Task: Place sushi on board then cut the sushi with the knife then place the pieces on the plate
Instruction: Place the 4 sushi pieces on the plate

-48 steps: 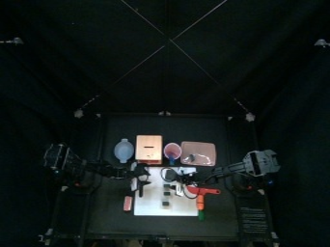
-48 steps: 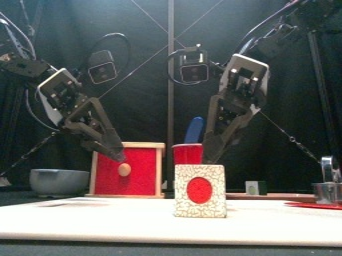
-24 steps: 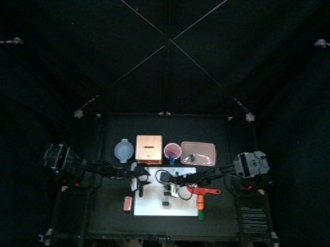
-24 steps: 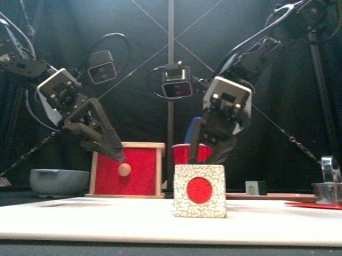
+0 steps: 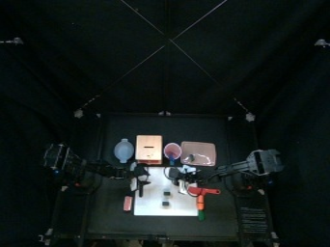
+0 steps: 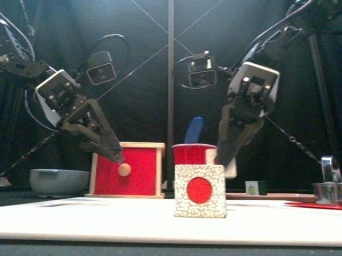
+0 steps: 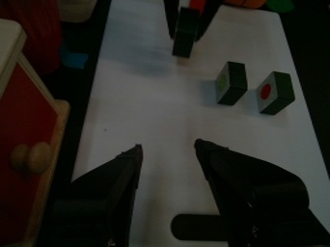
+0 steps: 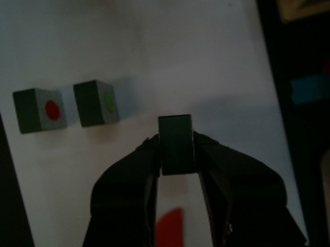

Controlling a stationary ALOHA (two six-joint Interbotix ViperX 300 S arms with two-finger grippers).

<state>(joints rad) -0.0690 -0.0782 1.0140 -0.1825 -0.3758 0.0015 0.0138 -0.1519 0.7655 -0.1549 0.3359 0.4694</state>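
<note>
Two dark green sushi pieces (image 8: 41, 108) (image 8: 96, 101) stand side by side on the white cutting board (image 5: 165, 214). One has a red centre and the other a green one. The front view shows one piece end-on (image 6: 201, 190). My right gripper (image 8: 175, 140) hovers over the board beside them, shut on a small dark green block. Over the board's left part my left gripper (image 7: 165, 150) stands open and holds nothing. The pink plate (image 5: 198, 151) lies behind the board to the right.
Behind the board stand the wooden box with its red drawer (image 6: 127, 168), the red cup (image 6: 194, 153) with the blue knife (image 6: 194, 128) and the blue-grey bowl (image 6: 60, 180). A metal cutter (image 6: 327, 188) is at the far right. A small red thing (image 5: 127, 203) lies left of the board.
My right gripper dipped left and lower half a second ago, then rose back to the right. The left gripper and the sushi pieces on the board have not moved.
</note>
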